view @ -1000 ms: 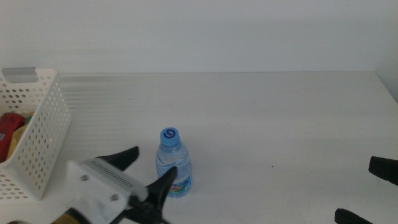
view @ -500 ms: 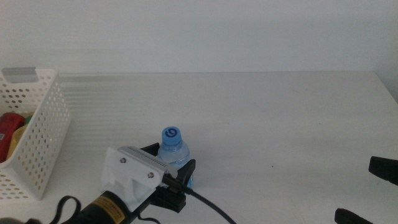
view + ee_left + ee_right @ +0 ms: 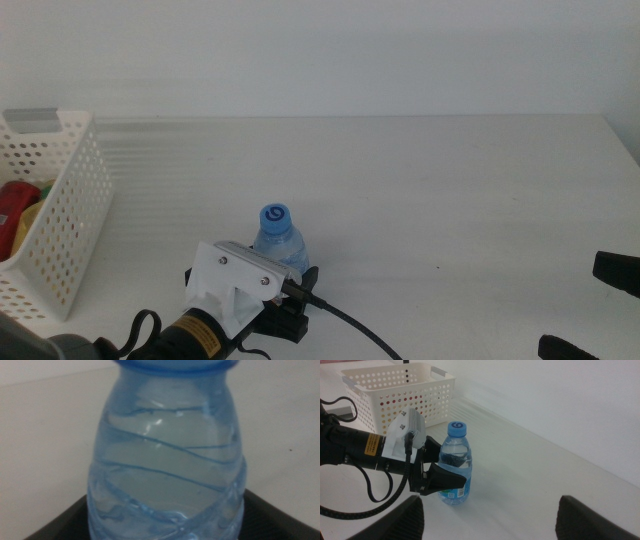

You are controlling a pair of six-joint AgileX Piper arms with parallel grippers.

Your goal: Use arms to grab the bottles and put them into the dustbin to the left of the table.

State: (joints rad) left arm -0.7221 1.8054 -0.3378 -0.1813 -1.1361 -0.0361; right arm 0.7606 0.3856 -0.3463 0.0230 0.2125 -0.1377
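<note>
Although the white perforated plastic dustbin [image 3: 62,225] at the far left of the wide white desk [image 3: 450,190] already holds a red object and a yellow one, seen only in part, the clear blue-capped water bottle [image 3: 278,243] is not yet in it. It stands upright on the desk, well to the right of the dustbin and apart from it. The left end effector [image 3: 432,467] is placed around the lower half of the bottle, one dark finger on each side; whether the fingers are pressing the plastic or only flanking it cannot be told.

The bottle is judged to be light, thin-walled and smooth, with ribbed sides that would give under pressure, so a firm grip low on the ribbed body, below the shoulder, is thought safer than one near the cap. Water can be seen inside, so some weight and sloshing should be expected when it is lifted.

At the far right, the right end effector [image 3: 490,520] is kept high above the desk, its fingers spread wide and holding nothing.
</note>
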